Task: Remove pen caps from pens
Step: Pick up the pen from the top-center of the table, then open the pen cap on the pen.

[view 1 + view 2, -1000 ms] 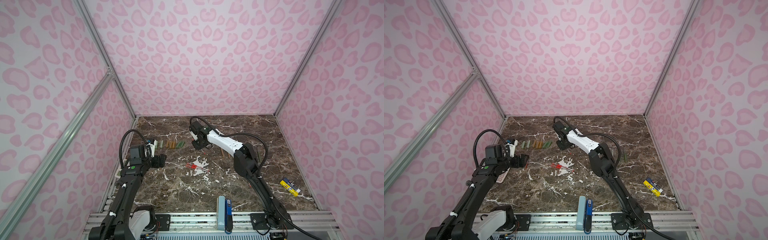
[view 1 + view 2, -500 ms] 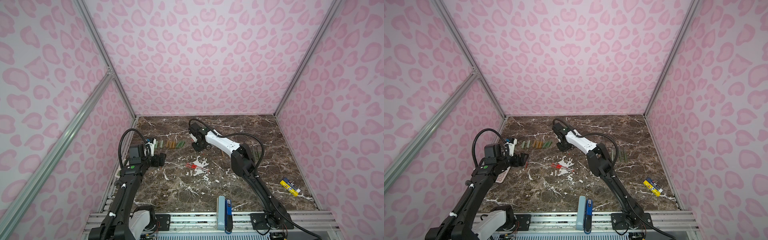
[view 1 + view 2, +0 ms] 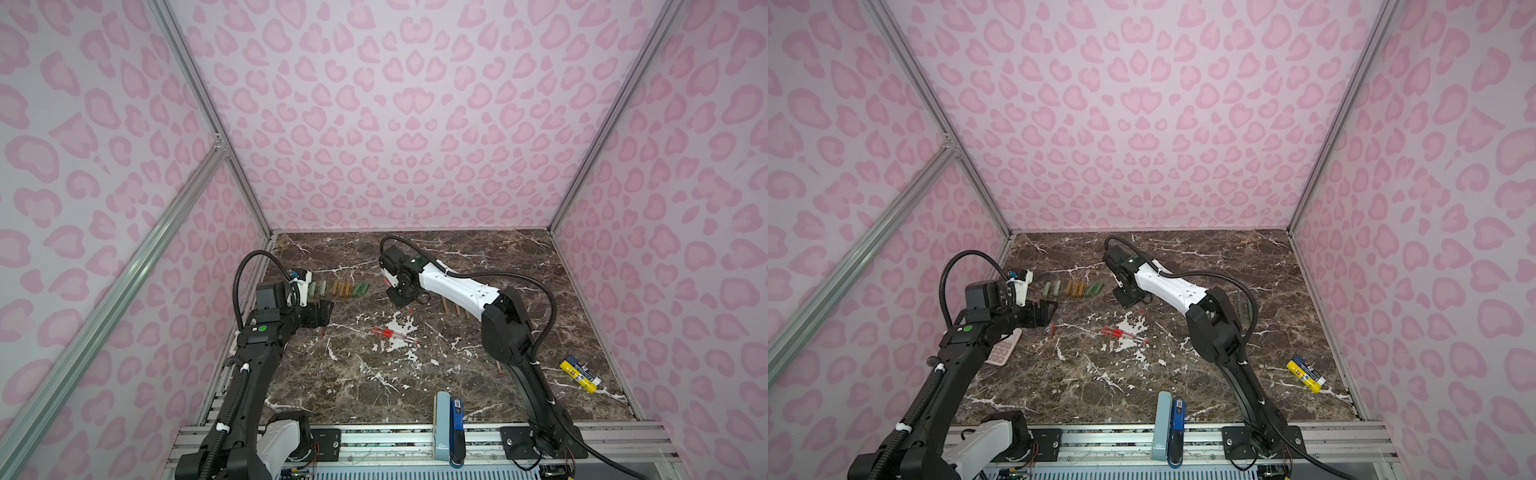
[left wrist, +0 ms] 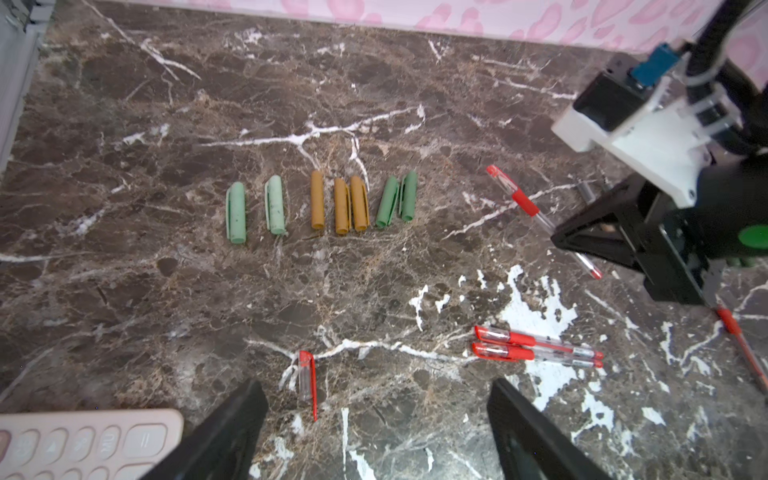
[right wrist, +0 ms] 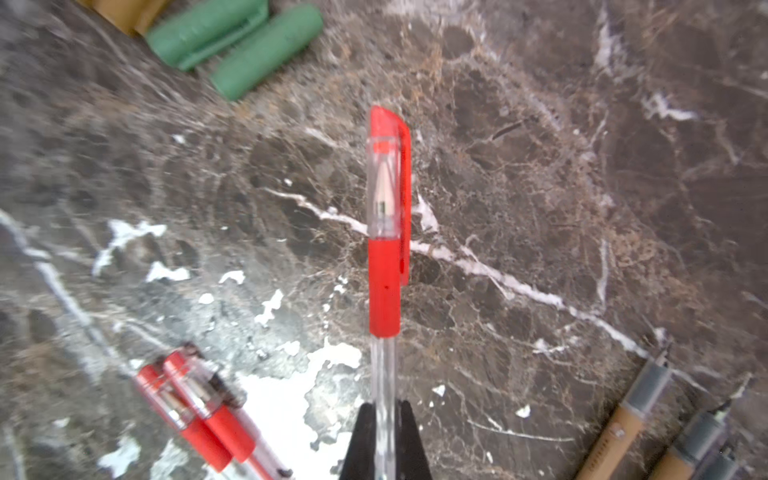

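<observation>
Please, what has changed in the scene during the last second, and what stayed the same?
The right gripper went up a little and its fingers shut on the clear barrel of a red-capped pen. The left gripper stayed open and nearly in place. The row of loose caps and the two red pens lying side by side did not move.

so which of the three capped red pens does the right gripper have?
The lone red pen, clamped by its clear barrel in the right gripper, cap sticking out. The other two red pens lie side by side on the table, untouched.
</observation>
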Tool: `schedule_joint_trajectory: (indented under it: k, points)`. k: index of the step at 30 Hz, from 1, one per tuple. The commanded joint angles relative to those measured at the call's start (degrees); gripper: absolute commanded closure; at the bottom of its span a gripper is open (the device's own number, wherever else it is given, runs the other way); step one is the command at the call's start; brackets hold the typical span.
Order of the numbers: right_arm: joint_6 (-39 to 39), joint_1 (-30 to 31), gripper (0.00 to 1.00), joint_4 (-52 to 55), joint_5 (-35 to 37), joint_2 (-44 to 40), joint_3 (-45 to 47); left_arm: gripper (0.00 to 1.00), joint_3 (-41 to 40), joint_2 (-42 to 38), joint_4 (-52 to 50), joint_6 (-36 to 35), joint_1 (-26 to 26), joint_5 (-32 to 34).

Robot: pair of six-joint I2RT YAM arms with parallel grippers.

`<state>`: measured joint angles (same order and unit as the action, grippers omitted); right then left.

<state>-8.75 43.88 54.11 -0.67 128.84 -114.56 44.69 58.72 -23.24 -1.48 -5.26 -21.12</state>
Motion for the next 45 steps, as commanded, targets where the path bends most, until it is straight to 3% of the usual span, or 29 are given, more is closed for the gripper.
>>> schedule_joint_trajectory:
  k: [1, 7, 12, 16, 20, 25, 36, 41, 45]
  points:
    - [-5.02, 0.14, 1.0, -8.33, -2.82, -4.7, 6.25, 0.1, 2.83, 0.47, -0.41, 3.22, -0.02, -0.21]
    - [-9.88, 2.79, 1.0, -20.05, -5.77, -15.07, 17.4, 0.08, 11.23, 3.1, -2.85, 7.93, 0.0, -1.7]
    - [-14.43, 5.82, 1.0, -28.3, -6.78, -20.16, 23.3, 0.08, 13.97, 6.04, 0.21, 15.79, 0.04, -9.57]
    - [-15.85, 9.08, 1.0, -34.99, -6.72, -22.13, 26.56, 0.09, 11.21, 7.22, 4.4, 17.46, 0.0, -17.39]
    - [-16.89, 10.79, 1.0, -34.64, -6.75, -21.31, 24.94, 0.12, 7.66, 7.36, 9.14, 18.87, 0.11, -26.05]
    - [-17.03, 12.37, 1.0, -36.89, -8.05, -19.94, 24.03, 0.17, 5.18, 8.7, 13.06, 21.16, 0.42, -28.31]
    - [-16.62, 14.65, 1.0, -34.69, -9.83, -16.82, 19.35, 0.49, 6.86, 11.15, 12.79, 21.44, 0.51, -28.81]
    - [-16.37, 14.99, 1.0, -35.06, -9.65, -16.58, 19.32, 0.77, 5.67, 11.11, 13.76, 21.7, 0.49, -28.03]
    - [-16.03, 15.34, 1.0, -35.92, -9.64, -17.24, 19.82, 0.8, 4.77, 10.5, 14.72, 21.73, 0.51, -28.01]
